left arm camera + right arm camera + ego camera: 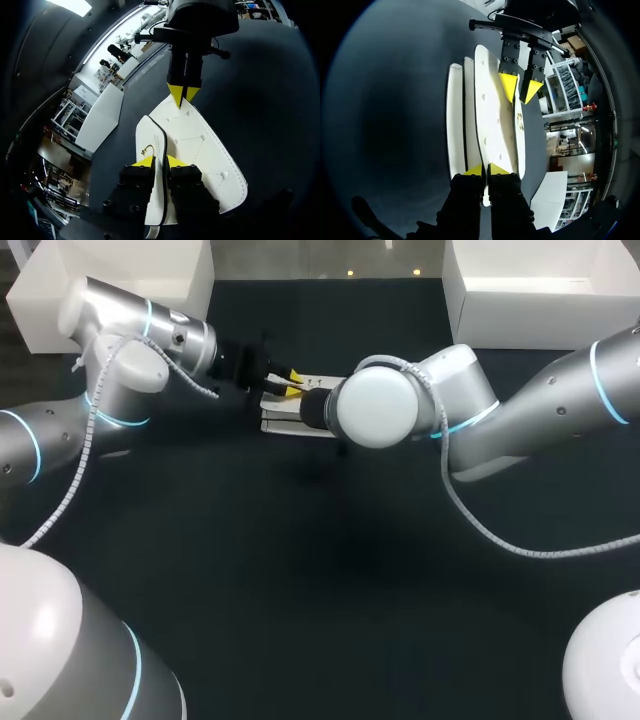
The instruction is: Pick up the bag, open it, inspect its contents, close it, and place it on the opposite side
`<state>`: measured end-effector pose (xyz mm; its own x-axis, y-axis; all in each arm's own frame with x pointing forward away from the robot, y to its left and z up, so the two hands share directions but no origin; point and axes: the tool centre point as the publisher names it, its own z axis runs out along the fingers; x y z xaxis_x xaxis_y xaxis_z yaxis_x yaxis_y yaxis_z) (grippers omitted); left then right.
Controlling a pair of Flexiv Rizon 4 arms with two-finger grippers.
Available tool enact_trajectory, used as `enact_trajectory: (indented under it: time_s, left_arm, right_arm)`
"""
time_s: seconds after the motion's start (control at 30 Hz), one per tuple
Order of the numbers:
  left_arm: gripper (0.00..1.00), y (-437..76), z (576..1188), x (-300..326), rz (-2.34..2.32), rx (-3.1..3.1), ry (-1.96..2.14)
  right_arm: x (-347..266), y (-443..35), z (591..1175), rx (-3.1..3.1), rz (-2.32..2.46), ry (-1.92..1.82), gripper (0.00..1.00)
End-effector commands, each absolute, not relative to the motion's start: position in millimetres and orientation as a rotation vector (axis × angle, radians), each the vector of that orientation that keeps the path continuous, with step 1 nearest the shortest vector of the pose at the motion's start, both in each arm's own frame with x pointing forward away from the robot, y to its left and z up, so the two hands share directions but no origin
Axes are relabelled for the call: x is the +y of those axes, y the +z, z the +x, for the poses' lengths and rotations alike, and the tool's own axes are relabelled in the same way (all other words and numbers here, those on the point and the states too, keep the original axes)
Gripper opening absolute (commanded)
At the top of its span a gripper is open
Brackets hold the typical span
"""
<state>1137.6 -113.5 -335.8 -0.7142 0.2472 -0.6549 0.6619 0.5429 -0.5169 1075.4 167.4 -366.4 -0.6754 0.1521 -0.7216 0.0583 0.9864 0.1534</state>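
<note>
head: overhead, behind | wrists: close, facing each other | shared: bag (200,145)

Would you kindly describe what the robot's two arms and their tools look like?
Both the left arm and right arm are silver-grey with white joint caps and glowing blue rings; a white coiled cable runs along each. The left tool and right tool are black, each ending in two yellow tips.

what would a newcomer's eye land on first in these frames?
Both arms meet over the white bag at the far middle of the table. The left gripper pinches a black-edged flap of it. The right gripper clamps a panel at the opposite end, and the bag's layers are fanned apart between them.
</note>
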Motion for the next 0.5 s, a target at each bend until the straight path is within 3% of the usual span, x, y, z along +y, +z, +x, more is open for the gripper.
enact_trajectory:
  time_s: [0.03, 0.1, 0.13, 0.17, 0.2, 0.23, 0.5]
  left_arm:
    - [1.0, -328.1, 1134.7, -111.2, 0.722, 2.253, -1.067]
    - [1.0, -322.3, 1133.4, -110.0, 0.709, 2.252, -1.07]
    - [1.0, -319.6, 1132.2, -109.4, 0.709, 2.253, -1.069]
    - [1.0, -317.0, 1131.4, -108.6, 0.701, 2.257, -1.075]
    - [1.0, -314.1, 1131.0, -107.5, 0.692, 2.261, -1.08]
    - [1.0, -311.3, 1130.5, -106.2, 0.677, 2.268, -1.074]
    - [1.0, -284.9, 1129.8, -89.2, 0.555, 2.351, -1.111]
  right_arm:
    - [166.7, -367.0, 1074.7, 2.31, 0.149, 0.149, 0.0]
    - [166.1, -365.0, 1074.5, 2.315, 0.153, 0.148, 0.0]
    - [165.9, -363.5, 1074.0, 2.318, 0.157, 0.152, 0.13]
    - [165.8, -361.8, 1073.2, 2.321, 0.156, 0.157, 0.41]
    - [165.8, -360.0, 1072.2, 2.325, 0.154, 0.162, 0.95]
    - [165.3, -357.7, 1071.2, 2.331, 0.156, 0.168, 1.0]
    - [159.5, -332.0, 1066.5, 2.412, 0.135, 0.176, 1.0]
